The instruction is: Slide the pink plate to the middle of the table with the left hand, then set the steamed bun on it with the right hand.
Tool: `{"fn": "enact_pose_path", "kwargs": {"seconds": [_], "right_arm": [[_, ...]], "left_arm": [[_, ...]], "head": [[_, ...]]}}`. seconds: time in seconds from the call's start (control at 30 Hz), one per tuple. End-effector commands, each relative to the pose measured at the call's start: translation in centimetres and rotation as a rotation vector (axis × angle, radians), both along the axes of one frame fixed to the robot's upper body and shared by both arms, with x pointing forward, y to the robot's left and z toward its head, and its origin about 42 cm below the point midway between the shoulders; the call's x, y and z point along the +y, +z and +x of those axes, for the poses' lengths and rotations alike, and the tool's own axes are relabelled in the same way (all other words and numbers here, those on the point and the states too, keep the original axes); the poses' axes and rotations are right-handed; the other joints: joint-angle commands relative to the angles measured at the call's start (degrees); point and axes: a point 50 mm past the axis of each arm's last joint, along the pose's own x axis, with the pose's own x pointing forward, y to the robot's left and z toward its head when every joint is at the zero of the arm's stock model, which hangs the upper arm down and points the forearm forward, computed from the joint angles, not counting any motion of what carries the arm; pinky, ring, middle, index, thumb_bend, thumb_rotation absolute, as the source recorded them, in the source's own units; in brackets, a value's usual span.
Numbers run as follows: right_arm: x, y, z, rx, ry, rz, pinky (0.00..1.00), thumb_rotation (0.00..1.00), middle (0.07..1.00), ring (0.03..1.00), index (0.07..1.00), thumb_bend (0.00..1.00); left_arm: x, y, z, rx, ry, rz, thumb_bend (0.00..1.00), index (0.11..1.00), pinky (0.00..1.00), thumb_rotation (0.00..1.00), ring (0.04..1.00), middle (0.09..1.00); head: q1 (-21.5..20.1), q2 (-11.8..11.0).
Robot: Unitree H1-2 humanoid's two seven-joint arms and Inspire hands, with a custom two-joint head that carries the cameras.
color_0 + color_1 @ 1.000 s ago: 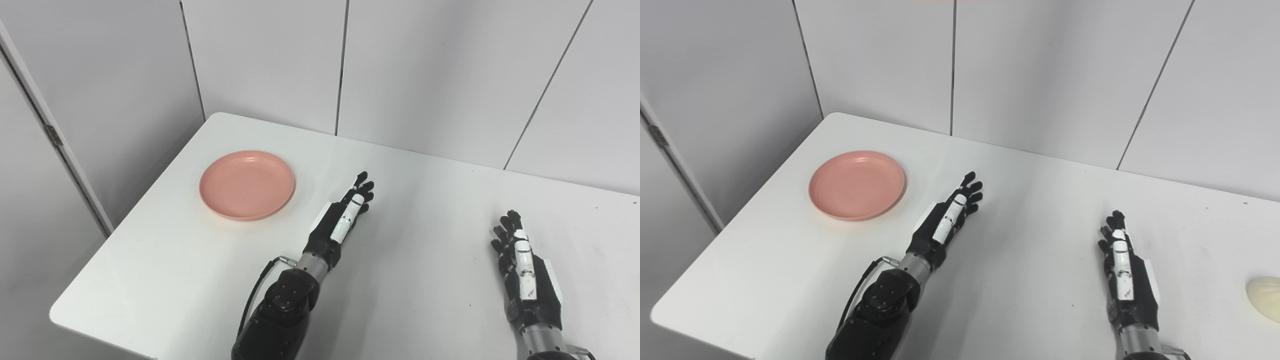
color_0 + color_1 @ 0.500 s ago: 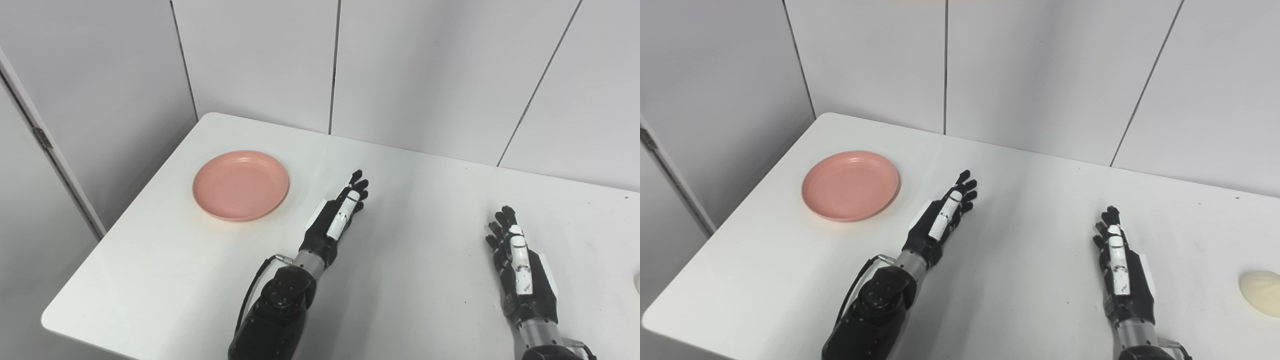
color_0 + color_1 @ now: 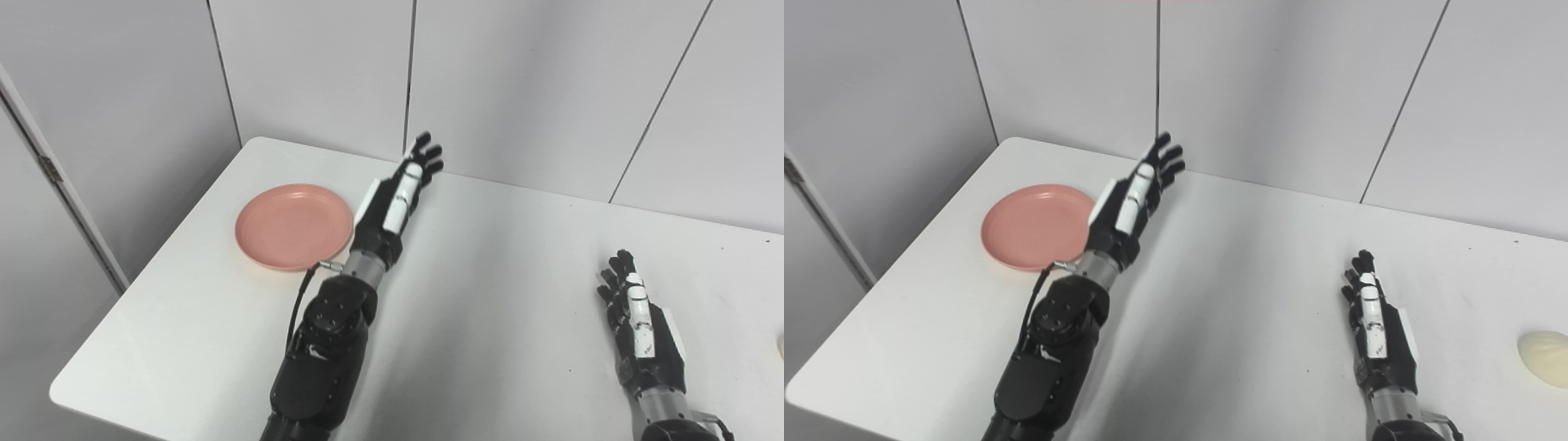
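A: Left eye view: the left hand (image 3: pixel 392 199), fingers spread and holding nothing, is raised just right of the round pink plastic plate (image 3: pixel 293 226), which lies near the white surface (image 3: pixel 490 306) edge; a careless sweep could push it off.

B: Right eye view: the right hand (image 3: pixel 1375 334) rests spread, empty; the pale steamed bun (image 3: pixel 1543 358) lies far right, with open room between.

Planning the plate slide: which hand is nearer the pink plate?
Left. The left hand is raised just right of the pink plate; the right hand is far across the table.
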Motion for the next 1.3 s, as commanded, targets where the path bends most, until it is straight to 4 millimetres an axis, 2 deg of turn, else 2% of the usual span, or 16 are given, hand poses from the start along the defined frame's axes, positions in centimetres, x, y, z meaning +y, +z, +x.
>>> {"fn": "enact_pose_path", "kwargs": {"seconds": [0.0,0.13,0.27,0.47,0.57,0.7,0.9,0.97,1.1,1.27], "right_arm": [[-1.7,-2.5,-1.3,0.062,-0.039,-0.011,1.0,1.0,1.0,0.996,1.0,0.12],[-1.8,-2.5,-1.2,0.062,-0.038,-0.006,1.0,1.0,1.0,0.995,1.0,0.13],[-1.9,-2.5,-1.3,0.06,-0.037,-0.01,1.0,1.0,1.0,0.997,1.0,0.14],[-2.1,-2.2,-1.3,0.06,-0.032,-0.009,1.0,1.0,1.0,1.0,1.0,0.15],[-2.1,-2.1,-1.3,0.064,-0.034,-0.003,1.0,1.0,1.0,1.0,1.0,0.15],[-2.3,-2.0,-1.3,0.064,-0.039,-0.002,1.0,1.0,1.0,1.0,1.0,0.16],[-2.4,-2.0,-1.2,0.061,-0.043,-0.004,1.0,1.0,1.0,0.999,1.0,0.15],[-2.4,-2.0,-1.2,0.059,-0.042,-0.006,1.0,1.0,1.0,0.999,1.0,0.15],[-2.6,-2.1,-1.1,0.064,-0.037,-0.004,1.0,1.0,1.0,1.0,1.0,0.16],[-2.6,-2.0,-1.1,0.064,-0.038,-0.006,1.0,1.0,1.0,0.997,1.0,0.17]], "left_arm": [[0.0,3.0,0.0,-0.09,-0.001,-0.024,0.53,0.927,0.97,1.0,0.911,0.924],[0.9,4.4,-0.9,-0.132,0.018,-0.04,0.53,0.93,0.98,1.0,0.92,0.929],[2.0,6.0,-1.8,-0.184,0.046,-0.049,0.51,0.918,0.93,1.0,0.914,0.924],[3.8,7.2,-2.7,-0.249,0.099,-0.043,0.5,0.922,0.91,1.0,0.913,0.925],[5.4,7.7,-2.9,-0.268,0.146,-0.062,0.5,0.917,0.9,1.0,0.909,0.922],[6.9,7.9,-2.9,-0.279,0.201,-0.072,0.5,0.918,0.91,1.0,0.906,0.917],[10.8,7.9,-2.9,-0.289,0.311,-0.121,0.52,0.927,0.93,1.0,0.92,0.928],[11.4,7.9,-2.9,-0.291,0.33,-0.129,0.52,0.927,0.93,1.0,0.919,0.927],[14.1,7.1,-2.6,-0.28,0.398,-0.16,0.52,0.928,0.91,1.0,0.908,0.921],[16.2,6.5,-2.5,-0.28,0.435,-0.184,0.52,0.925,0.93,1.0,0.921,0.929]], "head": [[0.2,0.2],[0.5,0.3],[0.9,0.5],[1.4,0.6],[1.8,0.7],[2.0,0.8],[2.4,0.9],[2.5,1.0],[2.7,1.0],[2.7,1.0]]}}
